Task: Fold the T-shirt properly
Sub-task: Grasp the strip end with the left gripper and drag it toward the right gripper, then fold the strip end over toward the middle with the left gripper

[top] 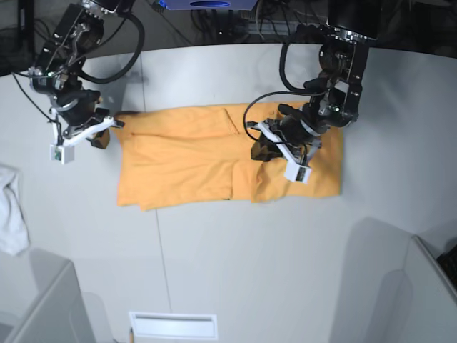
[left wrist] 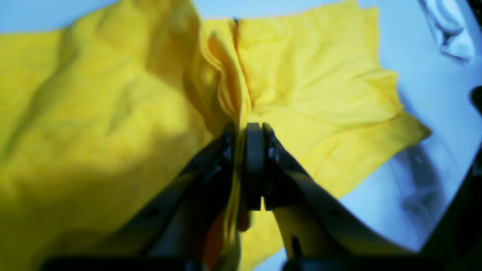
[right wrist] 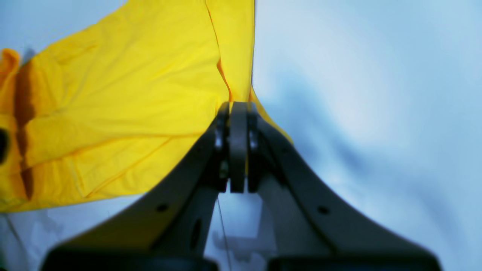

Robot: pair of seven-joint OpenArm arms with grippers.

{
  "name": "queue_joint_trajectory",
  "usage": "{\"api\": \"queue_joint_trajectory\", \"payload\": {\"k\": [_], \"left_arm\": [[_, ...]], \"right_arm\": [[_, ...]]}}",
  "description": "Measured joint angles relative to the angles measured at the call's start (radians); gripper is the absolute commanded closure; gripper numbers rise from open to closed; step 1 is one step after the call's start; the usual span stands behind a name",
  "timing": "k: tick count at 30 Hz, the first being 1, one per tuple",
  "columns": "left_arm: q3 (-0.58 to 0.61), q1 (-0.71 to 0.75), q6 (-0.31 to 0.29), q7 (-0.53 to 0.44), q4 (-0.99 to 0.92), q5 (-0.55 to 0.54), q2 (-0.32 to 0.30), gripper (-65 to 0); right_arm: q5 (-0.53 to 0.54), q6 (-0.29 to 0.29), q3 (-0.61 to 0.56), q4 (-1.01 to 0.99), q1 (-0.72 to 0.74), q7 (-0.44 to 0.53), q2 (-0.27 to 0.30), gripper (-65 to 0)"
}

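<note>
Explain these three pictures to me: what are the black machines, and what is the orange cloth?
The overhead picture shows two robot arms at a pale table. The two close-ups come from cameras mounted on each arm's wrist, looking along its hand. An orange T-shirt lies spread on the table, partly folded. The left hand is shut on a bunched ridge of the shirt; the right hand is shut on the shirt's edge. A small white cloth lies off to one side.

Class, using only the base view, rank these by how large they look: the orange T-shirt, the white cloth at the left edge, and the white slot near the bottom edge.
1. T-shirt, clearly the largest.
2. White cloth and white slot: they look about alike, and the cloth is cut off by the frame, so no ranking between them.
</note>
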Motion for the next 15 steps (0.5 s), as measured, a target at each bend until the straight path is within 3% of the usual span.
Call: {"api": "queue_joint_trajectory", "payload": {"k": [15], "left_arm": [[0.016, -0.001, 0.008, -0.001, -0.024, 0.05, -0.003, 0.0]], "right_arm": [[0.0, 0.0, 0.0, 0.0, 0.0, 0.0, 0.0, 0.0]]}}
